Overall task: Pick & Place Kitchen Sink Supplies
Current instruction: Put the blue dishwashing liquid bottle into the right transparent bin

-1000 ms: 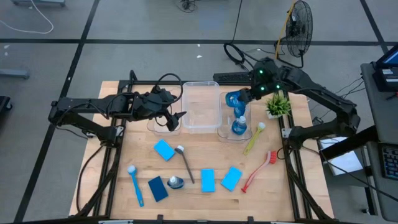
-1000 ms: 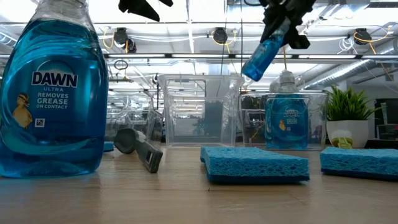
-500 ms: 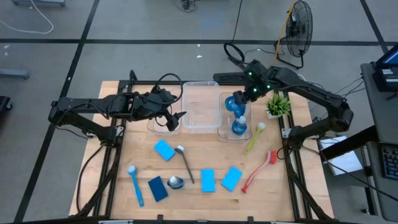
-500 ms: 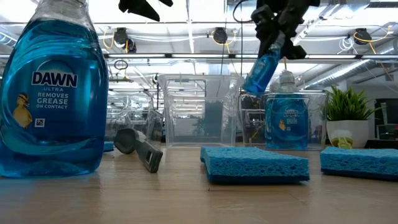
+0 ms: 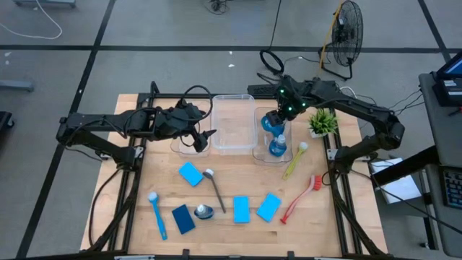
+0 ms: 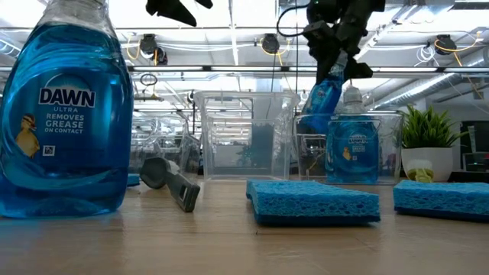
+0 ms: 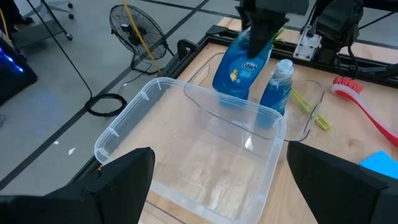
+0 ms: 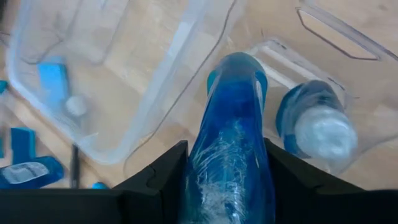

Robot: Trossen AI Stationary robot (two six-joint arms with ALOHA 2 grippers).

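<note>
- Wooden bench point(image 5: 238, 177) on a grey tiled floor; a fan point(image 5: 349, 29) stands behind.
- Right tool point(image 5: 280, 115) clamped on a blue bottle point(image 5: 273, 123), tilted over the right clear bin point(image 5: 261, 155) beside another bottle point(image 5: 278, 146).
- Left tool point(image 5: 206, 137) spread apart above the left bin.
- Sponges point(image 5: 190, 173) and brushes point(image 5: 156, 214) lie scattered in front.

Three bins point(image 5: 233, 124) in a row at table's point(image 5: 332, 231) rear, two bottles point(image 5: 278, 146) in right bin, plant point(image 5: 322, 122) right of it, sponges point(image 5: 241, 209) and brushes point(image 5: 156, 214) in front.

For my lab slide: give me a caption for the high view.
Right hand lowers a blue bottle into the right bin beside another bottle; left hand waits.
</note>
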